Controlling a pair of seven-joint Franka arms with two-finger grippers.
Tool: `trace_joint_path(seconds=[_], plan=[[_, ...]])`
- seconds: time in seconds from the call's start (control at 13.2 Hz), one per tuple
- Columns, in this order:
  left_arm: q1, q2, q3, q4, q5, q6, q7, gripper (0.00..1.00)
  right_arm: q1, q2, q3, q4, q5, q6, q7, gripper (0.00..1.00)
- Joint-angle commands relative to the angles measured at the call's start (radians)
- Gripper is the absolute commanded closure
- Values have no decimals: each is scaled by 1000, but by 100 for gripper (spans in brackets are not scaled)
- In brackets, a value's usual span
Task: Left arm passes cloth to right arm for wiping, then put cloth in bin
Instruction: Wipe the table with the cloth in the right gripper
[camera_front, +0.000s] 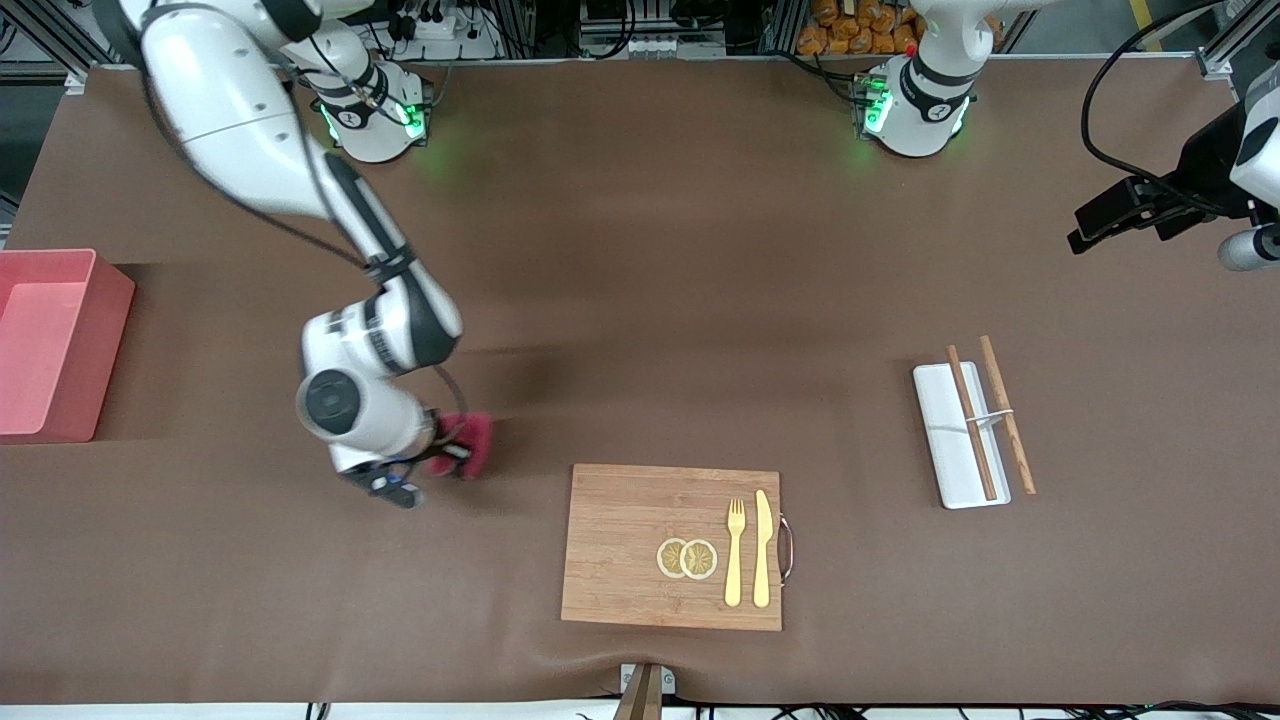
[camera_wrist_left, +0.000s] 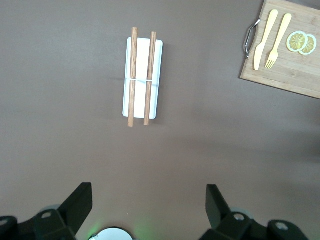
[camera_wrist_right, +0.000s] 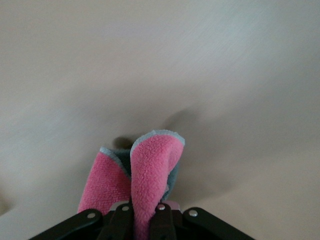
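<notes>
The crimson cloth (camera_front: 472, 440) is bunched and pinched in my right gripper (camera_front: 440, 458), which is low over the brown table between the bin and the cutting board. In the right wrist view the cloth (camera_wrist_right: 150, 170) stands out past the shut gripper (camera_wrist_right: 142, 220) as two pink folds with a grey edge. The salmon-pink bin (camera_front: 50, 340) sits at the right arm's end of the table and looks to hold nothing. My left gripper (camera_front: 1092, 228) waits open and holds nothing, high over the left arm's end of the table. In its own view the left gripper (camera_wrist_left: 149, 205) has only table between the fingers (camera_wrist_left: 80, 205).
A wooden cutting board (camera_front: 672, 545) with a fork, a knife and lemon slices lies near the front camera's edge. A white tray (camera_front: 950, 440) with two wooden sticks across it lies toward the left arm's end. That tray (camera_wrist_left: 155, 65) also appears in the left wrist view.
</notes>
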Motion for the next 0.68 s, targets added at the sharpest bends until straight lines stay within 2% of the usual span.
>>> trace_joint_path(seconds=[0.0, 0.23, 0.38, 0.53, 0.61], plan=[[-78, -36, 79, -25, 19, -1, 14, 0, 13, -36, 47, 48, 57, -79, 118, 100], [-86, -42, 103, -30, 25, -2, 24, 0, -25, -90, 45, 88, 48, -179, 68, 100], [-77, -42, 100, -26, 25, -5, 24, 0, -132, -105, 42, 85, 43, -245, -153, 100], [-77, -41, 98, -23, 25, -7, 22, 0, -250, -104, 38, 74, 29, -255, -399, 100], [-77, -41, 98, -22, 25, -7, 24, 0, -308, -105, 38, 74, -7, -258, -497, 100]])
